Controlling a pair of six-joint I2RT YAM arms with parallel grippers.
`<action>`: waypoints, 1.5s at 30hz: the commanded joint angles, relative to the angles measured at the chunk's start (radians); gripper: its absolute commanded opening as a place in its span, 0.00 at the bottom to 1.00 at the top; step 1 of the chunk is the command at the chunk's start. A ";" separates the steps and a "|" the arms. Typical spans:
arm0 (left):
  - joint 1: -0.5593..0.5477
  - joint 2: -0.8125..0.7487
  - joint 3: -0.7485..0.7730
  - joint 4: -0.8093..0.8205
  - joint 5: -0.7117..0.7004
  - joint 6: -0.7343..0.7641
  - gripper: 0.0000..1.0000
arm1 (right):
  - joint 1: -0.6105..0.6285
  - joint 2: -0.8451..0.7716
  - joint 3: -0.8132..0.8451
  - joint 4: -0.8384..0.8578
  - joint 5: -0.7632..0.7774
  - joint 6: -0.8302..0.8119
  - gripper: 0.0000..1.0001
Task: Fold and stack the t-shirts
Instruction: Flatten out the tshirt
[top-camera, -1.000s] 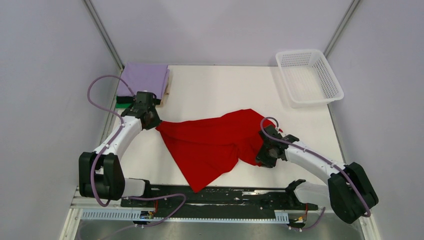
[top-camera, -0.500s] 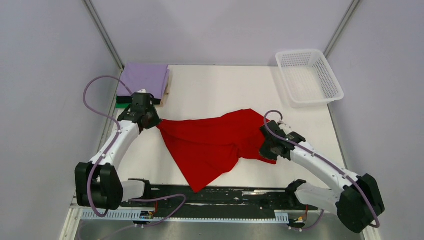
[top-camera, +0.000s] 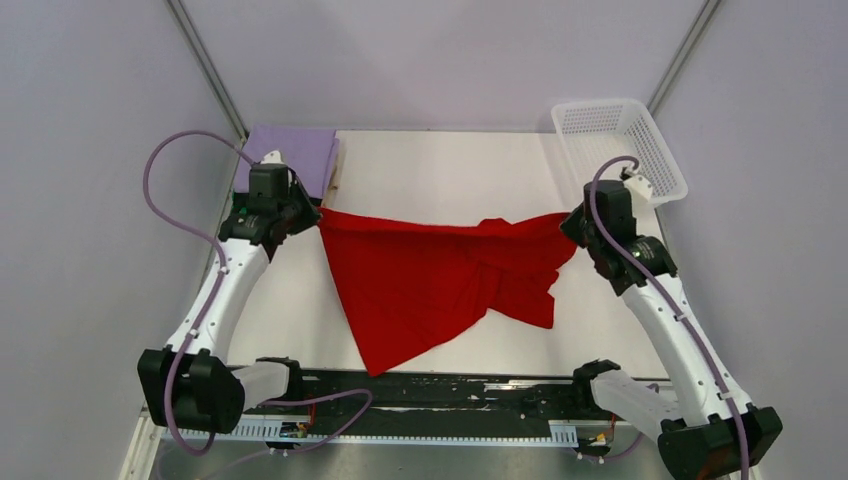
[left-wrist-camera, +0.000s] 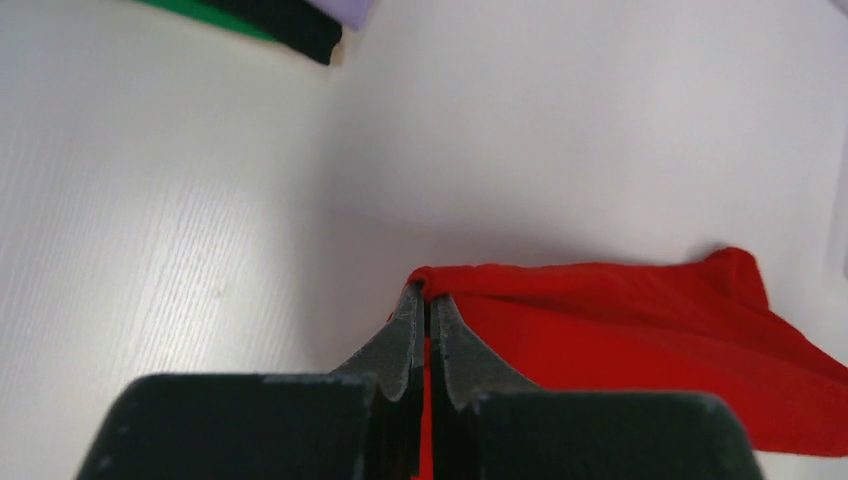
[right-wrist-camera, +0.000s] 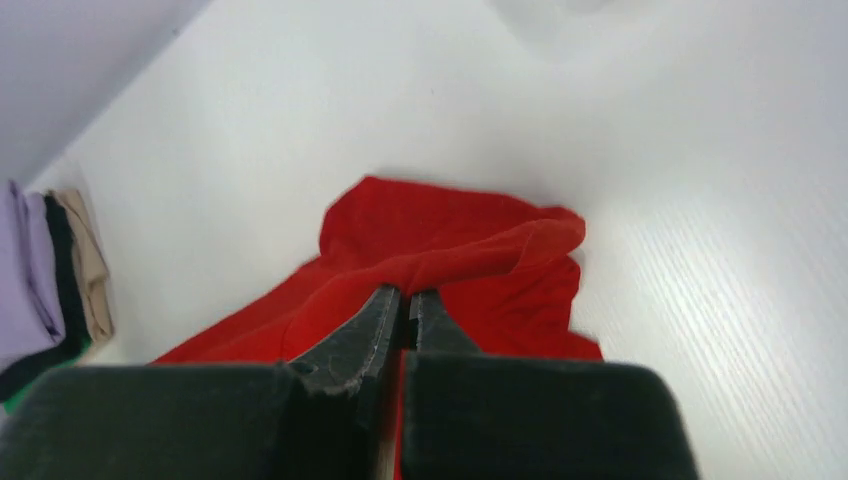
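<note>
Red plain cloth t-shirt (top-camera: 430, 280) sits mid-table, top edge pulled into a near-straight line between both grippers. The rest drapes toward the near edge and narrows to a point. Its right part is bunched in overlapping folds.

Left gripper (top-camera: 318, 212) is at the shirt's left corner, fingers (left-wrist-camera: 408, 330) pressed together and pinching red cloth; the left wrist view shows the corner caught at the tips. Right gripper (top-camera: 572, 224) is at the shirt's right corner, fingers (right-wrist-camera: 370, 320) also pressed together on a red fold.

Folded stack is at the far left of the white table (top-camera: 450, 170): lavender t-shirt (top-camera: 300, 152) on top, black t-shirt (left-wrist-camera: 290, 25) and green t-shirt (left-wrist-camera: 200, 12) under it. A tan cloth layer (right-wrist-camera: 90, 270) shows at the stack's edge. The left arm covers the stack's front in the top view. White plastic mesh basket (top-camera: 620, 150) is at the far right corner, near the right gripper, not touching the shirt.

Versus a second ago:
- The right gripper was low at centre-right on crumpled cloth. It is now out to the right and further back, near the basket.
- The left gripper has shifted back toward the stack.
- The shirt was already spread about as wide; its back edge is now lifted and pulled straighter.
</note>
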 joint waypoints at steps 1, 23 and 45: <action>0.007 -0.044 0.136 -0.014 0.009 0.003 0.00 | -0.075 -0.008 0.169 0.104 0.012 -0.162 0.00; 0.007 -0.309 0.866 -0.269 0.109 0.112 0.00 | -0.092 -0.077 1.031 0.010 -0.445 -0.441 0.00; 0.007 -0.252 0.529 -0.177 0.012 0.066 0.00 | -0.092 0.026 0.735 0.244 -0.064 -0.648 0.00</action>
